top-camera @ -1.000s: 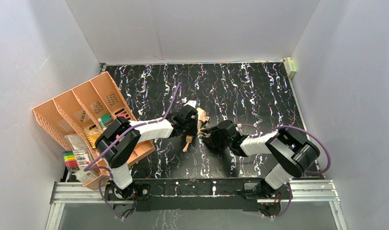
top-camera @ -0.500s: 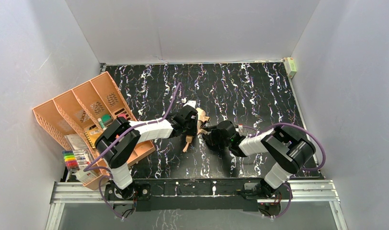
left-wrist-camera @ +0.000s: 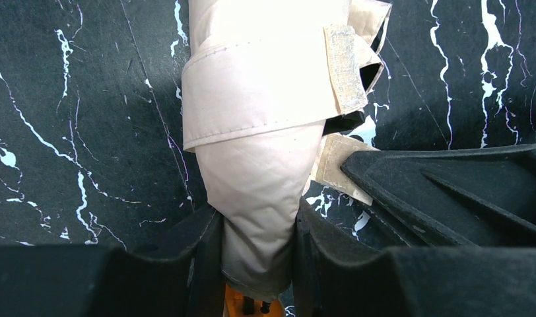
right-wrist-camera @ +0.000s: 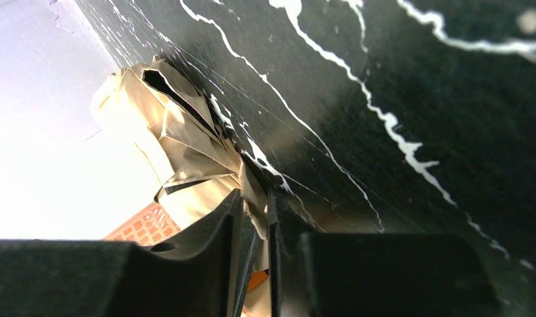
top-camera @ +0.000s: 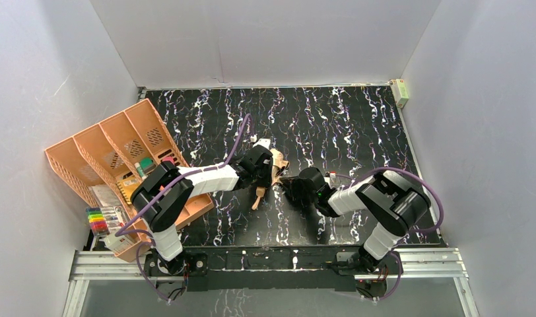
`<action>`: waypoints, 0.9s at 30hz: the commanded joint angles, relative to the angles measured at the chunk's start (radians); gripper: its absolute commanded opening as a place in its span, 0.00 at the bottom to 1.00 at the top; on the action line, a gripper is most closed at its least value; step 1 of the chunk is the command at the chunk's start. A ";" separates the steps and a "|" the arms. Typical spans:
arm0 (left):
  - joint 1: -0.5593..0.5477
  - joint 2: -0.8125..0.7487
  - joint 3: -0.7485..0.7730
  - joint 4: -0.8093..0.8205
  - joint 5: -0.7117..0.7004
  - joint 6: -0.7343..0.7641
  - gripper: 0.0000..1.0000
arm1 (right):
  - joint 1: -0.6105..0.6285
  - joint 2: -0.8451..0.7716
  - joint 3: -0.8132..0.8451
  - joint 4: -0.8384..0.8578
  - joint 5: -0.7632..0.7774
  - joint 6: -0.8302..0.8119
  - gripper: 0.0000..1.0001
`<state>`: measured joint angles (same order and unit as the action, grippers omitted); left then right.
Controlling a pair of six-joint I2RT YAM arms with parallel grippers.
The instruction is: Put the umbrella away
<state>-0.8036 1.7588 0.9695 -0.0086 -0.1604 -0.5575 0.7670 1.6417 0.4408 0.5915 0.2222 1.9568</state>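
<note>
The umbrella [top-camera: 276, 164] lies folded in the middle of the black marbled table, its tan canopy wrapped by a strap [left-wrist-camera: 265, 99] with a rough fastening tab. My left gripper [left-wrist-camera: 257, 228] is shut on the rolled canopy [left-wrist-camera: 252, 172], one finger pressing each side. From the right, my right gripper [right-wrist-camera: 255, 205] has its jaws nearly together on a thin tan flap of the umbrella [right-wrist-camera: 179, 139], the strap's loose end. In the top view the two grippers [top-camera: 268, 169] [top-camera: 286, 183] meet at the bundle. A small tan piece [top-camera: 257, 197] pokes out towards the near edge.
An orange desk organizer [top-camera: 120, 155] lies at the left edge with small items in its slots. A pack of coloured markers [top-camera: 99, 221] sits by its near end. A small green box [top-camera: 400, 92] is in the far right corner. White walls enclose three sides.
The right gripper's jaws have narrowed onto the tan flap, and its arm has shifted slightly. The left gripper and the umbrella have stayed put.
</note>
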 commanded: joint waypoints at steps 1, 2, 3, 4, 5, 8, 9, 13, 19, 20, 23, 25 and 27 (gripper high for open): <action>-0.003 0.071 -0.080 -0.287 -0.027 0.022 0.00 | -0.002 0.046 -0.029 -0.002 0.020 0.004 0.23; -0.003 0.071 -0.080 -0.287 -0.028 0.022 0.00 | -0.003 0.050 -0.032 0.005 0.022 0.001 0.19; -0.004 0.073 -0.081 -0.287 -0.029 0.022 0.00 | -0.002 0.052 -0.036 0.015 0.025 -0.006 0.13; -0.003 0.073 -0.082 -0.288 -0.032 0.022 0.00 | -0.003 0.052 -0.040 0.028 0.028 -0.015 0.05; -0.005 0.074 -0.083 -0.289 -0.036 0.021 0.00 | -0.003 0.050 -0.047 0.043 0.031 -0.026 0.00; -0.004 0.077 -0.084 -0.294 -0.052 0.021 0.00 | -0.006 0.025 -0.071 0.082 0.051 -0.085 0.00; -0.005 0.076 -0.084 -0.297 -0.062 0.021 0.00 | -0.008 0.008 -0.077 0.081 0.061 -0.111 0.00; -0.004 0.068 -0.083 -0.310 -0.095 0.023 0.00 | -0.017 -0.094 -0.097 -0.011 0.121 -0.209 0.00; -0.004 0.076 -0.082 -0.313 -0.104 0.031 0.00 | -0.030 -0.265 -0.132 -0.099 0.190 -0.337 0.00; -0.005 0.078 -0.083 -0.313 -0.104 0.032 0.00 | -0.035 -0.287 -0.135 -0.106 0.187 -0.361 0.00; -0.004 0.080 -0.085 -0.314 -0.109 0.033 0.00 | -0.045 -0.348 -0.146 -0.114 0.180 -0.413 0.00; -0.003 0.082 -0.090 -0.313 -0.114 0.036 0.00 | -0.053 -0.395 -0.159 -0.113 0.182 -0.438 0.00; -0.005 0.083 -0.096 -0.311 -0.117 0.039 0.00 | -0.068 -0.441 -0.175 -0.100 0.178 -0.461 0.00</action>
<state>-0.8433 1.7573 0.9680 -0.0158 -0.1444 -0.5526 0.7422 1.3045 0.2958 0.4973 0.3038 1.5879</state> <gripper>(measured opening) 0.299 0.012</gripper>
